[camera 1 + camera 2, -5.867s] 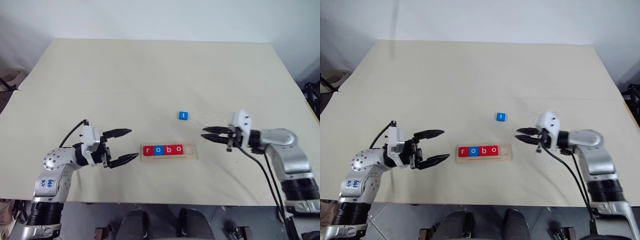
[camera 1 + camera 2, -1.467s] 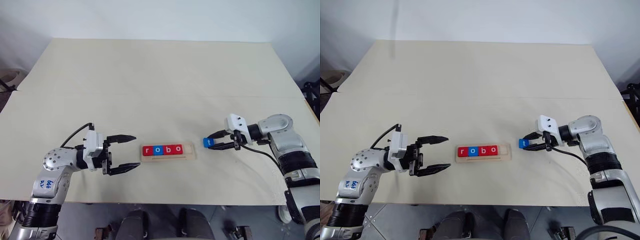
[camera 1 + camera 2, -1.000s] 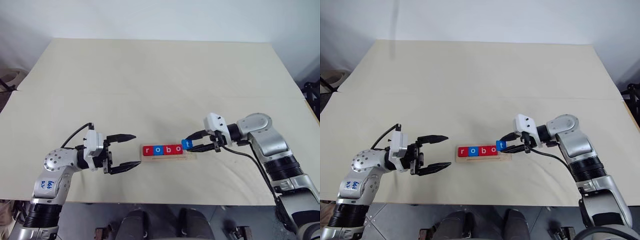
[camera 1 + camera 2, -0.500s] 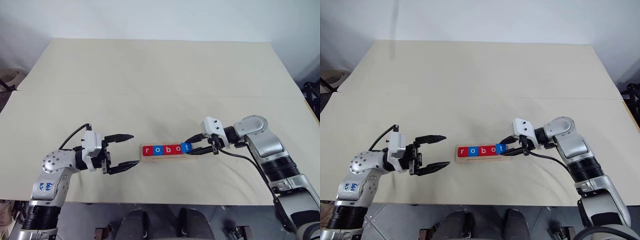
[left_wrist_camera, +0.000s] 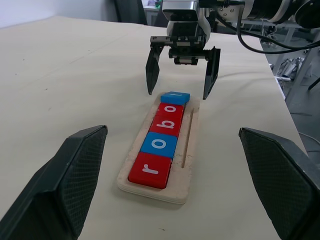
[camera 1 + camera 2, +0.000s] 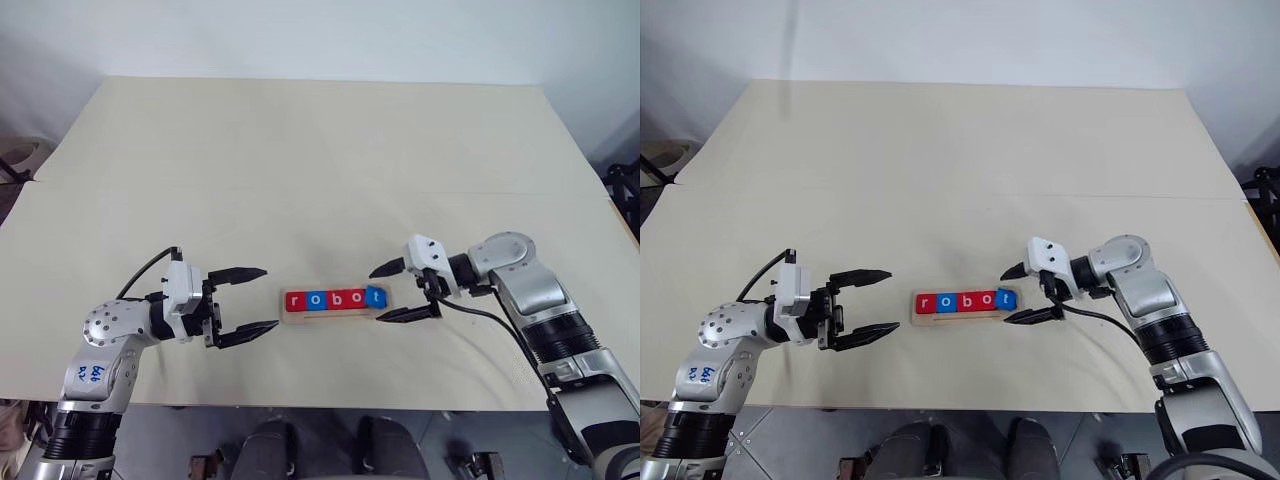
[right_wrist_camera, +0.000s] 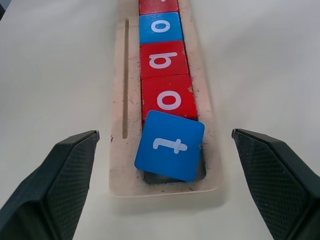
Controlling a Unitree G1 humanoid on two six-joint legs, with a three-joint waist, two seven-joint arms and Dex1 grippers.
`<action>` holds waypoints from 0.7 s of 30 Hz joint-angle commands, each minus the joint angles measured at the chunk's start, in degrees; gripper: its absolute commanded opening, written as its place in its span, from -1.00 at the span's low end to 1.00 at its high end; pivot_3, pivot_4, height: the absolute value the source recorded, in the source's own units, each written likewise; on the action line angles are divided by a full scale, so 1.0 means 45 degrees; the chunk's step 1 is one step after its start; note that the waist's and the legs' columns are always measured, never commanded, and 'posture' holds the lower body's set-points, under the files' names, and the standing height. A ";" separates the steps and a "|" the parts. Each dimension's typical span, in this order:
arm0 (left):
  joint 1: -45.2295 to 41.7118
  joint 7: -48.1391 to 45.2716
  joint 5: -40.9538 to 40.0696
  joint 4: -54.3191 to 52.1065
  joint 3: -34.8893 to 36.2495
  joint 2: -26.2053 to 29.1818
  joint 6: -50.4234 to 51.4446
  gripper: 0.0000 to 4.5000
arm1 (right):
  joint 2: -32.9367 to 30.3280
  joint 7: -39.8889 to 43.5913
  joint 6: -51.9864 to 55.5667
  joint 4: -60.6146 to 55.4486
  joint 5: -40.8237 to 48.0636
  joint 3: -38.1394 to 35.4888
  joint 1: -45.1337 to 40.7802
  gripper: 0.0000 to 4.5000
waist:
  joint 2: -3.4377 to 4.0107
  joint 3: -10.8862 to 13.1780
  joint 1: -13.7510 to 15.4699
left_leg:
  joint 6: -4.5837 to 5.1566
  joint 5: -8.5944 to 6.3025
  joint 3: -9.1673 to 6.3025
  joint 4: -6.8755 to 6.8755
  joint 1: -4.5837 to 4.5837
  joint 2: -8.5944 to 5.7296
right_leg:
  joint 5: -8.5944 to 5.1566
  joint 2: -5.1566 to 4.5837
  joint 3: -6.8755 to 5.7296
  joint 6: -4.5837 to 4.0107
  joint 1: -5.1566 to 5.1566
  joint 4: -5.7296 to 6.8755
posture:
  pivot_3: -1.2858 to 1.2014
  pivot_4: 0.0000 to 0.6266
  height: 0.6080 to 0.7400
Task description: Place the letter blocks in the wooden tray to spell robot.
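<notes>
blue t block (image 7: 170,145) sits at the right end of the wooden tray (image 7: 120,165), skewed and tilted, one corner riding over the neighbouring red o block (image 7: 167,98), not seated flat in its slot. r, o, b, o are in line along the tray's long axis, which runs left-right across the table (image 6: 300,150). right gripper (image 6: 402,291) is just off that end of the tray, jaws spread wide on either side of the t, holding nothing, pointing along the tray's axis. left gripper (image 6: 245,298) is near the tray's other end, also wide and empty, well apart from the t. right is the nearer arm. judgement: t likely needs a nudge to seat square. bare table all round the tray, table edges well off.
</notes>
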 commanded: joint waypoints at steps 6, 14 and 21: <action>0.0090 0.0013 -0.0209 -0.0211 0.0232 -0.0004 -0.0205 1.00 | -0.0689 0.0230 0.0666 -0.1785 0.0922 -0.0638 0.0574 0.24 | 0.0000 0.0000 0.0019 | 0.0000 0.0000 -0.0004 0.0000 0.0000 0.0001 | 0.0000 0.0000 -0.0002 0.0000 0.0001 0.0001 | 0.03 -0.52 1.00; 0.0100 0.0058 -0.0226 -0.0294 0.0173 -0.0029 -0.0111 1.00 | -0.0528 -0.0278 0.0730 -0.2531 0.0815 -0.0476 0.1218 -1.00 | 0.0000 0.0000 0.0006 | -0.0001 -0.0001 -0.0001 -0.0001 0.0000 0.0001 | 0.0000 0.0000 -0.0001 0.0000 0.0000 -0.0001 | 0.03 -0.52 1.00; -0.0038 0.0152 -0.0198 -0.0283 0.0104 -0.0085 -0.0056 1.00 | -0.0484 -0.0630 0.0383 -0.1923 0.0307 -0.0189 0.1220 -1.00 | 0.0000 0.0000 0.0014 | -0.0001 -0.0001 -0.0001 -0.0001 0.0000 -0.0001 | 0.0000 -0.0001 0.0000 0.0000 0.0000 -0.0001 | 0.03 -0.52 1.00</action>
